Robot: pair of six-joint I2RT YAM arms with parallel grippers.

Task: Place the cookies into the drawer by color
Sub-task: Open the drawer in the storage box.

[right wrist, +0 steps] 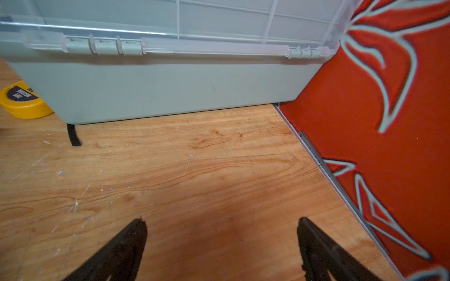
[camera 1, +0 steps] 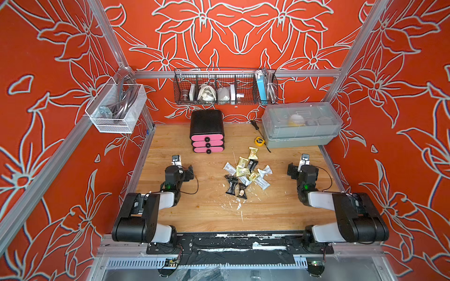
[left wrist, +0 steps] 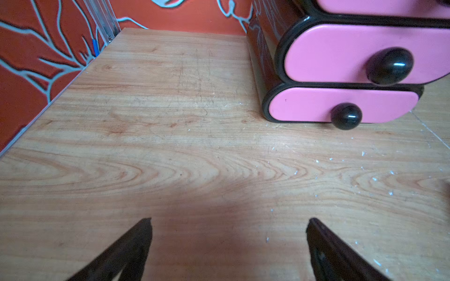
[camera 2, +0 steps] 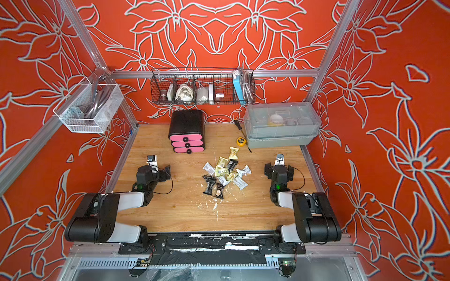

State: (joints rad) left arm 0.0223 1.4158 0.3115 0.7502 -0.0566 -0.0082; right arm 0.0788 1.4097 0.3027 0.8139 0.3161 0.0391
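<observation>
The cookies lie in a loose pile of black, yellow-gold and white-silver wrapped packets at the middle of the wooden table. The drawer, a black chest with three pink fronts and black knobs, stands at the back with all fronts pushed in. In the left wrist view its lower two fronts show. My left gripper hovers open over bare wood, left of the pile and in front of the chest. My right gripper is open right of the pile, holding nothing.
A grey lidded box fills the back right corner, with a yellow tape measure and a screwdriver beside it. A wire basket hangs on the back wall, a white mesh basket on the left rail.
</observation>
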